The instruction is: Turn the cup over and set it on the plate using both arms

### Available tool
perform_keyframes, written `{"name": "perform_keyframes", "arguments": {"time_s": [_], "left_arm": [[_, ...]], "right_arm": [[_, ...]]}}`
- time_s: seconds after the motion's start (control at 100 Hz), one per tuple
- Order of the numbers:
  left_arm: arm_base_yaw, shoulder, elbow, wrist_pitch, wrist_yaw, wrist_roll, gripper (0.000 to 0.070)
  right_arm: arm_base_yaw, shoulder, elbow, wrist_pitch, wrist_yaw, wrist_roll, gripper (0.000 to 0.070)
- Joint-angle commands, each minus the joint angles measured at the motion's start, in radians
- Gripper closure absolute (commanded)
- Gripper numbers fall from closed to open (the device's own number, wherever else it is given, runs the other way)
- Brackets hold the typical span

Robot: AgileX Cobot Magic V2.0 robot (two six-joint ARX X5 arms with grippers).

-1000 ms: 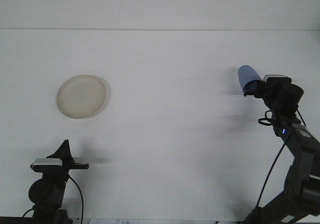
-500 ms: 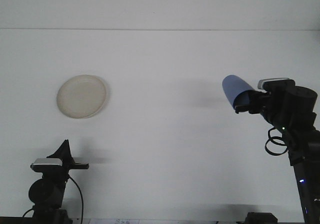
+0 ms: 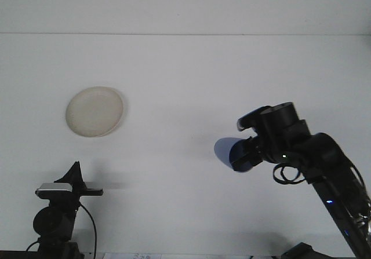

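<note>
The blue cup (image 3: pixel 224 151) is held off the table, lying sideways and pointing left, with my right gripper (image 3: pixel 242 157) shut on its right end. Only part of the cup is hidden behind the gripper's black fingers. The cream plate (image 3: pixel 94 110) lies flat at the left of the white table, far from the cup. My left gripper (image 3: pixel 75 172) rests low at the bottom left, below the plate, pointing up with nothing in it; its fingers look closed to a point.
The white table (image 3: pixel 185 85) ends at a white wall along the back. The right arm's black links and cable (image 3: pixel 324 178) rise from the bottom right corner.
My right arm has swung the cup left and down, from the right edge toward the table's middle, rotating the wrist. The left arm and plate have not moved.
</note>
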Motion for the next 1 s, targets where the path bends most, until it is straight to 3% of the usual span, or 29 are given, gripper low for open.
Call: {"name": "perform_keyframes", "arguments": {"time_s": [0.0, 0.17, 0.41, 0.69, 0.99], "left_arm": [[0.000, -0.002, -0.019, 0.010, -0.001, 0.005, 0.0684], [0.000, -0.002, -0.019, 0.010, -0.001, 0.005, 0.0684], [0.000, -0.002, -0.019, 0.010, -0.001, 0.005, 0.0684], [0.000, -0.002, -0.019, 0.010, -0.001, 0.005, 0.0684], [0.000, -0.002, -0.019, 0.010, -0.001, 0.005, 0.0684]], "right_arm": [[0.050, 0.054, 0.021, -0.016, 0.023, 0.006, 0.0698], [0.174, 0.194, 0.024, -0.032, 0.090, 0.004, 0.0698], [0.267, 0.385, 0.119, -0.032, 0.093, -0.023, 0.0698], [0.317, 0.568, 0.303, -0.113, 0.143, -0.065, 0.0698], [0.320, 0.657, 0.317, -0.113, 0.142, -0.074, 0.0698]]}}
